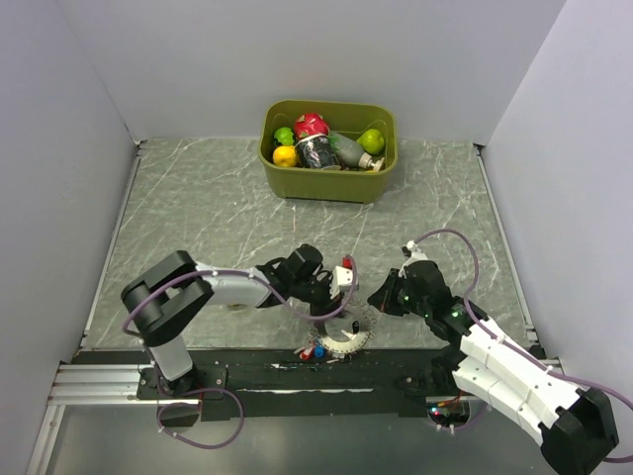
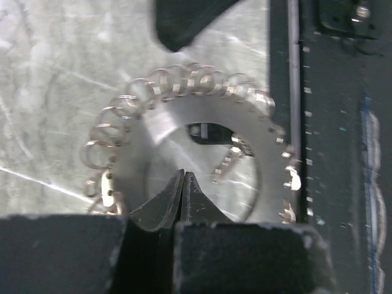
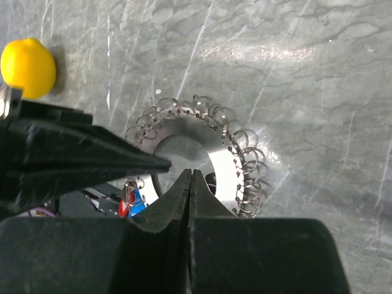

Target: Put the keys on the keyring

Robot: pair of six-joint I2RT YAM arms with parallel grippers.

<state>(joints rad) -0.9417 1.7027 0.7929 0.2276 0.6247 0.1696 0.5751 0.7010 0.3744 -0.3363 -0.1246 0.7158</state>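
Note:
The keyring (image 1: 348, 341) is a flat metal disc with small split rings round its rim (image 2: 153, 131), lying near the table's front edge. Red and blue keys (image 1: 318, 350) sit at its left side (image 3: 131, 201). A black-headed key (image 2: 205, 131) lies in the hole. My left gripper (image 2: 184, 173) hovers over the ring's inner edge, shut with nothing between its fingers. Up beyond the ring's right side, my right gripper (image 3: 191, 171) is shut and empty too. The left gripper's dark fingers (image 3: 92, 159) reach in from the left, tips close to the right one's.
A yellow lemon (image 3: 27, 67) lies on the marble table to the left of the ring. An olive bin (image 1: 381, 183) of fruit and bottles stands at the back. The black base rail (image 1: 297, 376) runs right beside the keyring. White walls enclose the table.

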